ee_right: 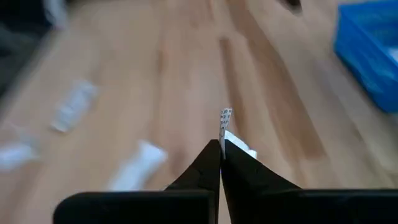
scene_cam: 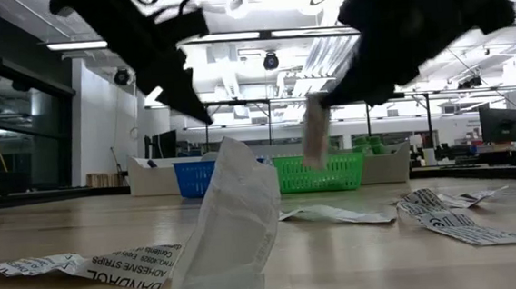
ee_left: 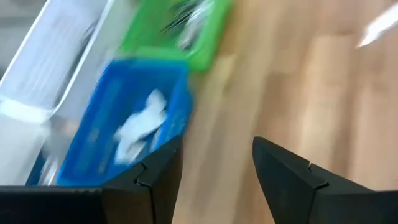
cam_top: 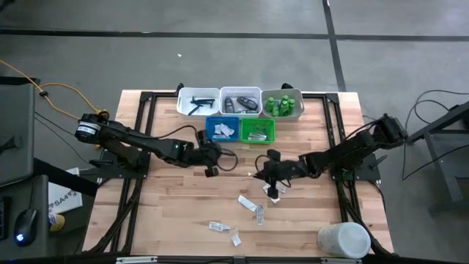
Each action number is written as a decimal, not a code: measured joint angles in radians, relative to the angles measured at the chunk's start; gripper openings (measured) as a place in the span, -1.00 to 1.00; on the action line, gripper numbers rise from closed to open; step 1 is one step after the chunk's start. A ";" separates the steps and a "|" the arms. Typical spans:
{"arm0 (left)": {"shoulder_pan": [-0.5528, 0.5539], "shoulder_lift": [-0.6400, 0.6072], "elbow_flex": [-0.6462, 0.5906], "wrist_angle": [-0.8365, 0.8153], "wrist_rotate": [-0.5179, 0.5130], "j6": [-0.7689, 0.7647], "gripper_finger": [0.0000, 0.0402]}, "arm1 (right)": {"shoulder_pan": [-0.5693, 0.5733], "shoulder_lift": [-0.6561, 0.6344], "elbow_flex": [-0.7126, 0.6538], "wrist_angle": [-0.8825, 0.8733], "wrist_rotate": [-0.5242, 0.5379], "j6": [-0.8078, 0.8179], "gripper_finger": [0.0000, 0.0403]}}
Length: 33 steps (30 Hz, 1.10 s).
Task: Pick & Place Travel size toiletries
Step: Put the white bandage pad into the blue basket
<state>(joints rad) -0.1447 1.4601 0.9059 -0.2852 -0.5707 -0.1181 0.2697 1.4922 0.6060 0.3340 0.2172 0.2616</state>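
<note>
Right wrist view: right gripper (ee_right: 221,148) pinched tight on a flat packet (ee_right: 226,121) — lifted clear of the table. Left gripper (ee_left: 214,163) — partly open, empty, beside blue tray (ee_left: 99,130).

White flat packet (ee_right: 226,124) pinched upright, other packets (cam_top: 249,203) scattered on table

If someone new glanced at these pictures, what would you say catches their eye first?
Probably the right claw, shut on a thin white flat packet and holding it above the middle of the wooden table. Next, the row of white, blue and green rectangular trays at the far edge, with the left claw open near the blue one. More white packets lie scattered at the near side.
</note>
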 joint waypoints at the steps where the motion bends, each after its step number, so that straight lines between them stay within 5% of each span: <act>1: 0.000 0.000 -0.001 0.041 0.032 0.049 -0.05 | -0.011 -0.010 0.002 0.020 -0.035 -0.001 -0.98; 10: 0.000 0.000 0.000 0.258 0.319 0.322 -0.05 | -0.070 -0.041 0.000 0.105 -0.165 -0.100 -0.98; 21: 0.000 0.000 0.000 0.338 0.367 0.324 -0.05 | -0.109 -0.032 0.001 0.310 -0.121 -0.312 -0.98; 33: 0.000 -0.001 0.000 0.407 0.381 0.323 -0.05 | -0.140 -0.032 0.001 0.435 -0.203 -0.367 -0.99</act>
<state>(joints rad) -0.1444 1.4593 0.9058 0.1218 -0.1894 0.2054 0.1301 1.4605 0.6071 0.7690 0.0146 -0.1051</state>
